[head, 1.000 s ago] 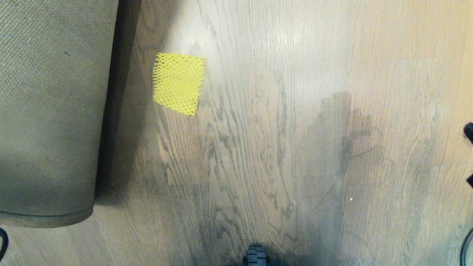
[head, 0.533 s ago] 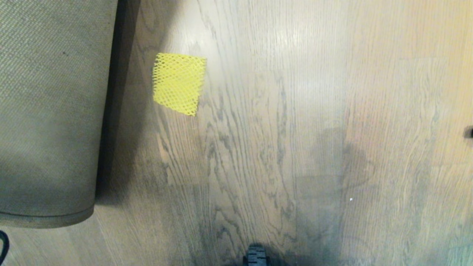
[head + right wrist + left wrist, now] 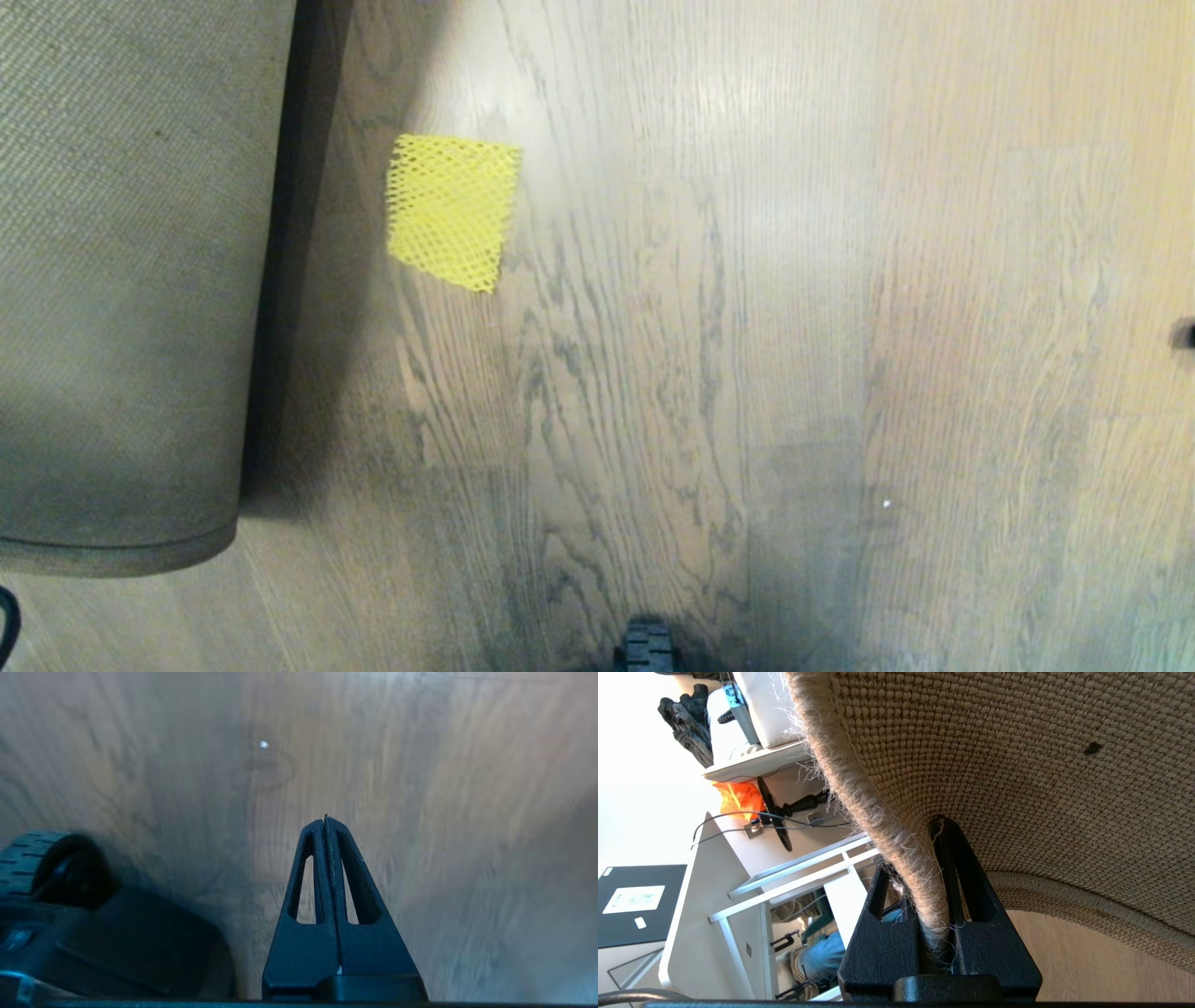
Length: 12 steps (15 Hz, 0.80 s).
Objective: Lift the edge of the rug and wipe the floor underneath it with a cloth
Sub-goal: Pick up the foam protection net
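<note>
while lifted, rug edge (image 3: 896, 849) in left tool (image 3: 924, 877)

Your layout, item by item: rug edge (image 3: 140, 308) at your left, turned up with its backing facing you, over the floor (image 3: 709, 373). Cloth (image 3: 453, 210) flat on the floor, just right of the rug edge, apart from it. Robot base wheel (image 3: 647, 649) nearest you, centre. Left gripper (image 3: 924, 896) pinching the rug edge. Right gripper (image 3: 325, 826) above bare floor, beside the base wheel.
</note>
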{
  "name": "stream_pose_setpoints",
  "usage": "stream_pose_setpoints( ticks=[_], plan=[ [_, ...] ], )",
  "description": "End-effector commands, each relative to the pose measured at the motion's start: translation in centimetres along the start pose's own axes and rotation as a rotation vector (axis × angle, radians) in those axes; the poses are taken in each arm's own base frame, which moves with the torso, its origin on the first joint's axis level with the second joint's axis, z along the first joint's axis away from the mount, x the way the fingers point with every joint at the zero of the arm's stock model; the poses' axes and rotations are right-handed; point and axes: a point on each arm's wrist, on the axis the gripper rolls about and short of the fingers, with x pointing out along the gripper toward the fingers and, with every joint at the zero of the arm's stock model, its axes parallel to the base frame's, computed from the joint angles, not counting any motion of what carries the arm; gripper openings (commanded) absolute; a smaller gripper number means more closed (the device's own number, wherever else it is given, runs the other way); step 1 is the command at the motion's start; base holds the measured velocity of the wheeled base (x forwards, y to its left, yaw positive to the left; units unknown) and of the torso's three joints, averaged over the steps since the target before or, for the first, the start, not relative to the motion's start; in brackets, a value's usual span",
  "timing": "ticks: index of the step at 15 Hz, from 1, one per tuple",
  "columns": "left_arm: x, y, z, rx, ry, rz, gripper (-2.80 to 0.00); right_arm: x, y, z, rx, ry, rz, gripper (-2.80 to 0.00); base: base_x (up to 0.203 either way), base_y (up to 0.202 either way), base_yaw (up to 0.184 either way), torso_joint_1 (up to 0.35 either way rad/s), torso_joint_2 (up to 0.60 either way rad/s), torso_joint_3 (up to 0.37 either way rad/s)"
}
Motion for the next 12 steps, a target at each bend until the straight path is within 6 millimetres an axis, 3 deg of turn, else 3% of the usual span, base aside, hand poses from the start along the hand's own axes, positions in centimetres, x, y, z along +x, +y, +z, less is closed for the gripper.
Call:
stream_pose_setpoints(
  ticks=[1, 12],
  plan=[
    [-0.03, 0.12, 0.01, -0.005, 0.002, 0.008, -2.8, -0.22, 0.01, -0.16, 0.001, -0.013, -0.007, -2.8, 0.0, 0.0, 0.0, 0.0, 0.0, 0.0],
    [-0.11, 0.09, -0.16, -0.002, -0.001, 0.002, -2.8, -0.27, 0.06, -0.24, 0.044, -0.012, 0.018, -2.8, 0.0, 0.0, 0.0, 0.0, 0.0, 0.0]
  ],
)
